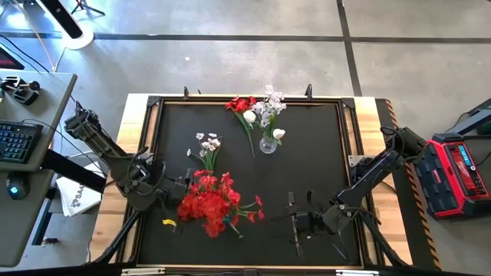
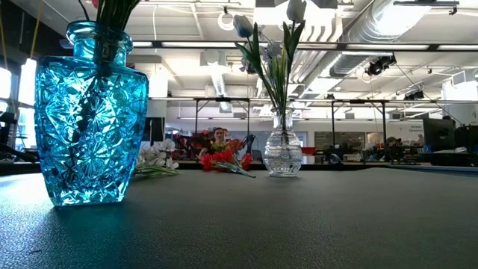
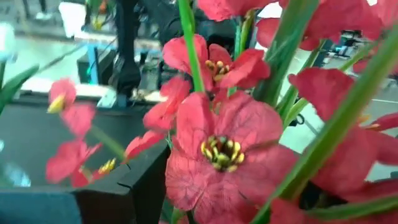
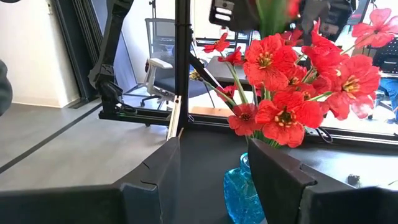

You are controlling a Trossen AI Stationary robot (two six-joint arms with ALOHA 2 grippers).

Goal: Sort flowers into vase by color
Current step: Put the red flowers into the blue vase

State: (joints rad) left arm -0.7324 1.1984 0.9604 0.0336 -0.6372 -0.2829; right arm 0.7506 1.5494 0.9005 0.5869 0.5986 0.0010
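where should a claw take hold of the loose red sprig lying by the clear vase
Probably on its thin green stem, below the blooms. The red sprig lies flat on the mat, blooms toward the far edge, stem trailing toward the near side. Come straight down with the jaws across the stem, on its side away from the clear vase.

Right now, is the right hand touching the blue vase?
Apart. The right wrist view shows the right hand open, with dark mat between its fingers and the blue vase standing farther off; the high view shows that gap too.
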